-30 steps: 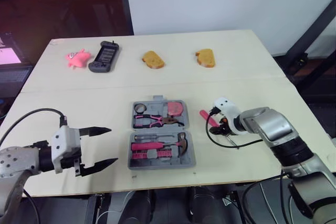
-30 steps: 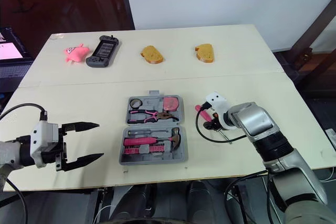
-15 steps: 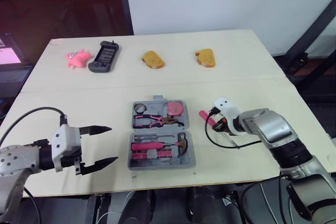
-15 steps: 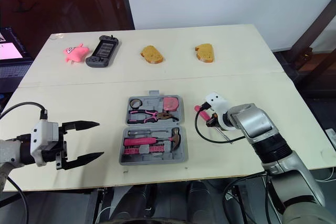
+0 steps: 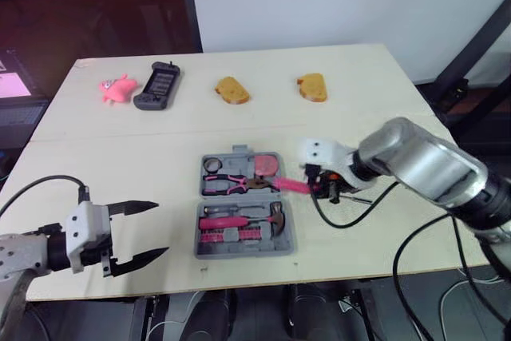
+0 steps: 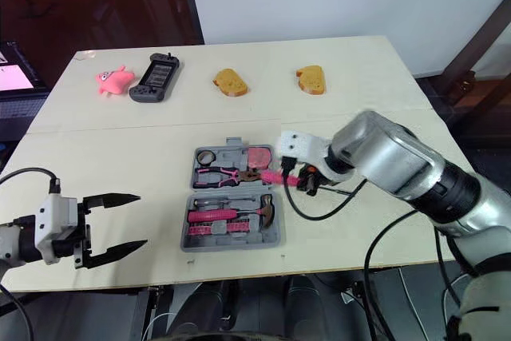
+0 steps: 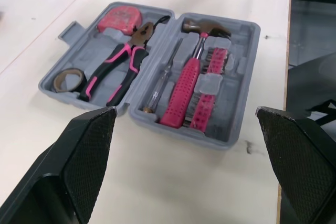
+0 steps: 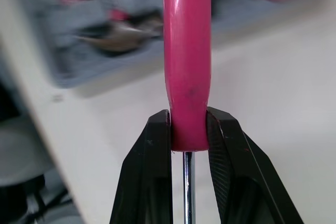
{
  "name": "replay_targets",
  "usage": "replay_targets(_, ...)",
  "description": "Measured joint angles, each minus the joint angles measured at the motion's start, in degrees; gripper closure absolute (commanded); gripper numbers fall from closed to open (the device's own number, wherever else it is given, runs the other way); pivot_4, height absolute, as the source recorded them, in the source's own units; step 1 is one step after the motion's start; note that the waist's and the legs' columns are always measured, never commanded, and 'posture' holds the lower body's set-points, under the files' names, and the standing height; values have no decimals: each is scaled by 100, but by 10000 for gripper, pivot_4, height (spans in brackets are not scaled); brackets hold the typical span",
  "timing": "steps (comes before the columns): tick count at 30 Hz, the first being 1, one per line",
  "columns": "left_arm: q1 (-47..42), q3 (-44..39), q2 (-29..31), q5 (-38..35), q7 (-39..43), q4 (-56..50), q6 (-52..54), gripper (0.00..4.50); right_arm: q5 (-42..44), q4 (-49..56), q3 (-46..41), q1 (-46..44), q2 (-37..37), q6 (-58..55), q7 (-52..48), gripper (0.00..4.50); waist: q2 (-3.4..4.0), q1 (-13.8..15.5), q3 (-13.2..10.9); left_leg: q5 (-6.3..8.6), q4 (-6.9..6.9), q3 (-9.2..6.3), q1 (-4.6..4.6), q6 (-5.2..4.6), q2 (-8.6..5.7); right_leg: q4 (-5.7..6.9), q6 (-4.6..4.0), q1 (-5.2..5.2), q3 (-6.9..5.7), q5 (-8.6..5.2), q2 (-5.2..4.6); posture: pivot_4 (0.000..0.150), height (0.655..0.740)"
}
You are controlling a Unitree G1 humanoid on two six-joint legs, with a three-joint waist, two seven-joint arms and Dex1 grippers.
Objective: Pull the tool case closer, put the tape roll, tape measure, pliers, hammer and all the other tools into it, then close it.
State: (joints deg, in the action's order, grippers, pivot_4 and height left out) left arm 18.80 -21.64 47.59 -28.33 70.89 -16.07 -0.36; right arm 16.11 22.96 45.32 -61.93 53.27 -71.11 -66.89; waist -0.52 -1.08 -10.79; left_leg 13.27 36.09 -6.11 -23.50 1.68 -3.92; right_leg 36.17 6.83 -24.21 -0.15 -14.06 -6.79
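Note:
The grey tool case [image 5: 289, 233] lies open mid-table. Its far half holds a tape roll [image 5: 212, 164], pink pliers [image 5: 231, 184] and a pink tape measure [image 5: 267, 166]. The near half holds a hammer [image 5: 255, 219], a slim screwdriver and a bit set [image 7: 210, 85]. My right gripper [image 5: 317, 187] is shut on a pink-handled screwdriver [image 8: 187, 51], held at the case's right edge with the handle pointing over the case. My left gripper [image 5: 160, 229] stands open near the table's front left, apart from the case, nothing between its fingers [image 7: 89, 156].
Along the far side of the table lie a pink toy [image 5: 116, 88], a dark game controller [image 5: 157, 85] and two bread pieces [image 5: 232, 90] [image 5: 312, 87]. A black cable loops from my right wrist onto the table right of the case.
My right gripper has closed on the pink screwdriver, picked it off the table and carried it left to the case's edge. The left gripper drew slightly back toward the front left, still open.

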Motion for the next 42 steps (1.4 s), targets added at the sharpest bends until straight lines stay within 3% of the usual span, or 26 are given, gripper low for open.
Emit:
replay_targets(8, 543, -91, -60, 31, 127, -38, -229, 0, -23, -183, 1028, -728, -1067, -6, -487, 41032, 0, 6, 0, 0, -4, -4, 0, 1, -1, 2, 0, -9, 0, 1, -1, 1500, 7400)
replay_targets(16, 950, -222, -110, 25, 150, -226, -272, 0, -13, -360, 1534, -737, -1984, -557, -18, 41032, 1, 11, 1, 1, -3, -10, 1, 2, -3, 4, -2, -24, -1, 1, -1, 1500, 7400)
replay_targets(23, 1005, -194, -144, 36, 167, -229, -289, 0, -5, -1145, 1757, -754, -3092, -898, 582, 41032, 2, -10, 1, 0, -8, -12, 2, 2, -4, 6, -2, -33, -1, 2, 1, 1500, 7400)
replay_targets(42, 914, -66, -262, 278, 114, -49, -381, 0, 9, -2492, 2106, -769, -4166, -889, 1128, 41032, 2, -25, 1, 0, -9, -16, 3, 4, -11, 12, -4, -36, -1, 5, 4, 1500, 7400)
